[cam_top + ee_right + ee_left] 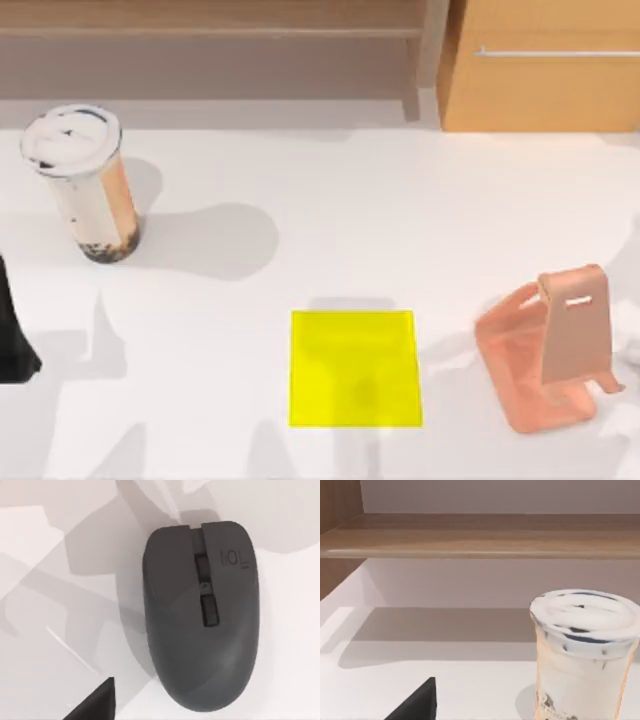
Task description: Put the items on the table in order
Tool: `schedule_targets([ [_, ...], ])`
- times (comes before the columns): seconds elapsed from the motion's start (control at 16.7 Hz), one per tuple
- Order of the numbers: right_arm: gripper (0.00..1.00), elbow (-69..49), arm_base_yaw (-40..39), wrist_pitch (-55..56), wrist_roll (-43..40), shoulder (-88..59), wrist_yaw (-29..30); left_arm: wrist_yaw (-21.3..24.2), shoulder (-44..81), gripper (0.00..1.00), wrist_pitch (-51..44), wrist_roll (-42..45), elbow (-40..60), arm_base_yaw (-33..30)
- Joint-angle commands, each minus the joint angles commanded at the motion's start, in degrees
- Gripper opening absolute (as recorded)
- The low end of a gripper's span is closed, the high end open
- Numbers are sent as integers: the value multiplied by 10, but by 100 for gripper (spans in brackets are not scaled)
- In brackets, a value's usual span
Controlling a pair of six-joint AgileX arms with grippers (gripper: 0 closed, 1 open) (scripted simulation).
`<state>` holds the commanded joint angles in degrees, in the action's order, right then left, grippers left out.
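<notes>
A: Largest entry?
B: Table [330, 210], white, flat, spanning the whole top view. Beyond its far edge, a wooden shelf [210, 30] to the left and a wooden cabinet [540, 80] with a metal handle to the right.

A: Next in size?
B: Yellow square mat [355, 368], flat on the table, near edge, about centre. Then a salmon-pink stand [548, 350], near right, well apart from the mat, back plate tilted, slot close to its top.

A: Task items?
B: Cup of bubble tea [85, 185], far left of the table, upright, white lid on, brown pearls settled at the bottom. Seen again in the left wrist view [582, 655], in front of the shelf. Then the computer mouse [201, 615], dark grey, lying flat on the white surface, wheel and buttons facing up, seen from directly above in the right wrist view.

A: Grippers?
B: Left gripper [417, 705], a dark wedge at the picture's edge, low over the left of the table, near the cup but apart from it. Opening: cannot tell. Hold: cannot tell.
B: Right gripper [95, 702], dark tip, above the table, just beside the mouse, not touching. Opening and hold: cannot tell.
</notes>
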<state>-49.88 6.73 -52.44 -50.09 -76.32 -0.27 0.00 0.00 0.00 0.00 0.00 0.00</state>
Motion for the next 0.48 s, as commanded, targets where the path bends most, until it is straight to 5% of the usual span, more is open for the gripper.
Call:
schedule_targets([
  [0.48, 100, -72, 10, -75, -72, -109, -1, 0, 0, 100, 0, 0, 0, 0],
])
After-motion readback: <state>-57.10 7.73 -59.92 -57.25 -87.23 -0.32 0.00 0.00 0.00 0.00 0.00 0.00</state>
